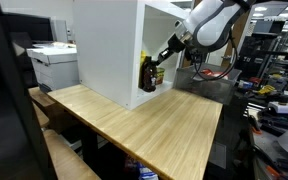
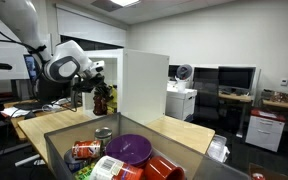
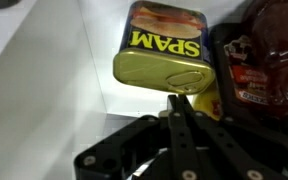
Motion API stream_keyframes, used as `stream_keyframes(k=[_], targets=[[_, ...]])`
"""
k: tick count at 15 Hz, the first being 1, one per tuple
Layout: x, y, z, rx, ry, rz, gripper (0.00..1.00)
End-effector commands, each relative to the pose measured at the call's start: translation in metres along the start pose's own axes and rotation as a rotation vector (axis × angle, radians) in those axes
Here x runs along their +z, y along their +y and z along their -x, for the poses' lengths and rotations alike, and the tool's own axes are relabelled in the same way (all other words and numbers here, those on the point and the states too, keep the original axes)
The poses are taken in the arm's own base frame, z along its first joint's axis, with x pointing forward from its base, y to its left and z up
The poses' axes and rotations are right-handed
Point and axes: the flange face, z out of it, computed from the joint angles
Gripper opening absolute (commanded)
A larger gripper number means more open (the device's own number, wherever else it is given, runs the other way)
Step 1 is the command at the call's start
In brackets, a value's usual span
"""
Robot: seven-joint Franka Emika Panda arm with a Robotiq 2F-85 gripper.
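Exterior views share cabinet; wrist close on can

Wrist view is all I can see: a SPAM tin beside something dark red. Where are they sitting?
Observer: Inside a tall white cabinet, open on one side, on a wooden table.
Operator: What is reaching in there?
Observer: A white arm; its end effector pokes into the open side, low down.
Operator: Anything else about?
Observer: In an exterior view, a clear bin with tins and a purple bowl.
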Motion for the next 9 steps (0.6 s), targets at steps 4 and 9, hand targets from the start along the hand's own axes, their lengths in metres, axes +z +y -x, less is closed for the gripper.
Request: stream_keyframes(k=[4,9], targets=[[0.019,-0.001,0.008,0.024,-0.006,0.036,0.04],[0.031,0.012,0.01,0.03,-0.025,0.071,0.04]])
